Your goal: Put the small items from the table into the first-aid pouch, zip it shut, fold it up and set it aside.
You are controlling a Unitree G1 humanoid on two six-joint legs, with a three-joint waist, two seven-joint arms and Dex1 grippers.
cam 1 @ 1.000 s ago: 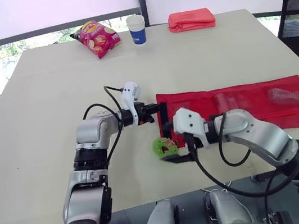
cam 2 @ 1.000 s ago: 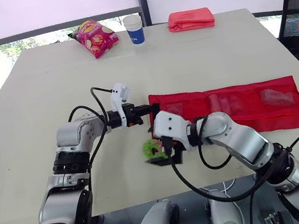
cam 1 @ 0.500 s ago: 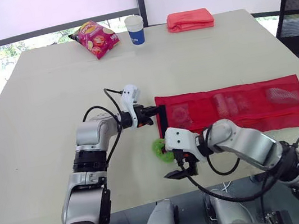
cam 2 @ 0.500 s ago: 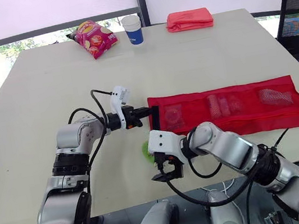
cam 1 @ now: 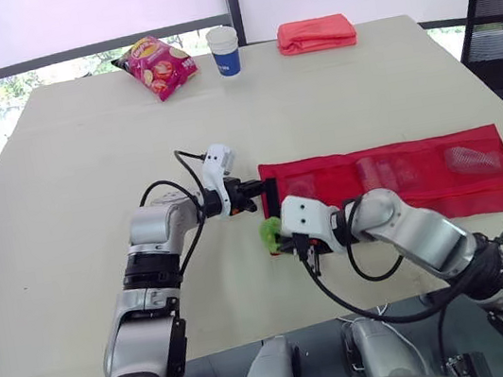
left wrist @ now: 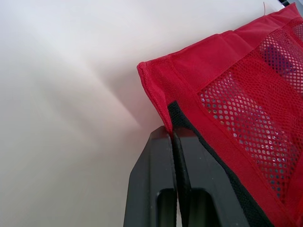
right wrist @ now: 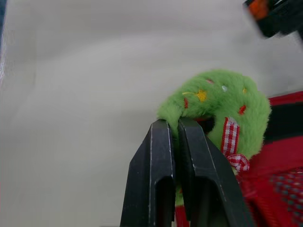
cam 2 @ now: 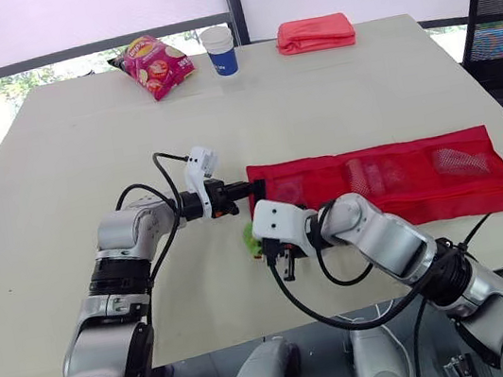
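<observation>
Two-handed: pinching the hem of the first-aid pouch [left wrist: 246, 109] tight in the left gripper [left wrist: 171, 132], ideally lifting it open, while feeding the green wreath [right wrist: 222, 101], clamped in the right gripper [right wrist: 173, 124], toward three o'clock.

Red first-aid pouch [cam 1: 394, 180] lies unfolded and flat, mesh pockets up, with its end corner pinched in the left gripper [left wrist: 173, 135]. Green plush wreath [right wrist: 215, 106], with coloured dots and a red-white check bow, is clamped in the right gripper [right wrist: 173, 125], up against that same pouch end.
</observation>
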